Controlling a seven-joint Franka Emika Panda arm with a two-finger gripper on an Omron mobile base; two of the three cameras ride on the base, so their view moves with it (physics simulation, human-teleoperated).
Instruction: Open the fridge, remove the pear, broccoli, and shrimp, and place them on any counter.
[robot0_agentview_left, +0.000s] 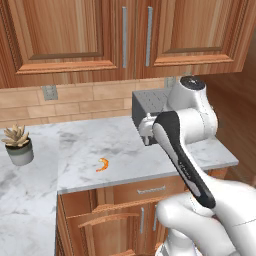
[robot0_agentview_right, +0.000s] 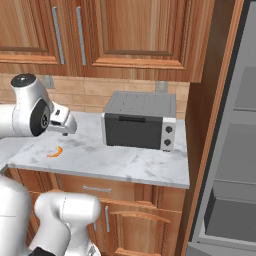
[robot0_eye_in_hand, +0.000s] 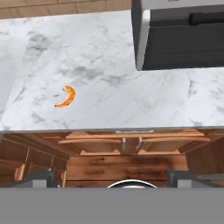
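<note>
A white marble counter (robot0_agentview_left: 130, 150) is seen over brown wooden cabinets, with a brick-tiled wall and upper cabinets behind it. A small orange shrimp (robot0_agentview_left: 103, 164) lies flat on the counter, a little back from the front edge, with bare marble all around it. In the right base view the shrimp (robot0_agentview_right: 55, 152) is found near the counter's left end, and in the hand view the shrimp (robot0_eye_in_hand: 67, 96) is set left of centre, between the back wall and the front lip.

A grey toaster oven (robot0_agentview_right: 140, 120) is placed to the right of the shrimp, well apart from it, its back close to the wall. A potted succulent (robot0_agentview_left: 19, 145) stands on the far left stretch of counter, which turns a corner there.

The gripper (robot0_eye_in_hand: 115, 177) is held in front of the counter's edge, looking down at it, its two fingers spread wide with nothing between them; their tips are hard to make out.

At the far right the fridge (robot0_agentview_right: 235, 165) is shown open, grey shelves and a drawer exposed, past a wooden side panel that closes off the counter's right end.
</note>
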